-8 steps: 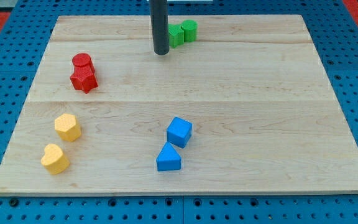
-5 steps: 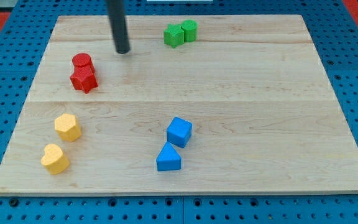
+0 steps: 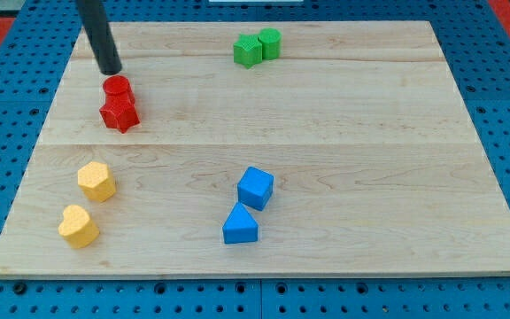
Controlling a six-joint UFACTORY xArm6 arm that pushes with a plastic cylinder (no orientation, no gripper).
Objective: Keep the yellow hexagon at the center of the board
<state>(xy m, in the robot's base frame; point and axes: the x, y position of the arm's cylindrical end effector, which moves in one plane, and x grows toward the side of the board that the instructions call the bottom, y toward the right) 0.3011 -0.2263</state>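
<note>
The yellow hexagon (image 3: 96,181) lies near the board's left edge, below the middle. A yellow heart-shaped block (image 3: 79,225) lies just below it. My tip (image 3: 111,70) is near the board's top left, just above the red cylinder (image 3: 118,88) and far above the yellow hexagon. It is very close to the red cylinder, and I cannot tell whether they touch.
A red star-shaped block (image 3: 119,112) sits against the red cylinder. A green star (image 3: 248,50) and a green cylinder (image 3: 270,42) lie at the top centre. A blue cube (image 3: 255,188) and a blue triangle (image 3: 239,225) lie below the centre. The wooden board (image 3: 370,159) rests on blue pegboard.
My tip has moved steadily to the view's left along the top of the board, from beside the green blocks to just above the red cylinder. No block has moved.
</note>
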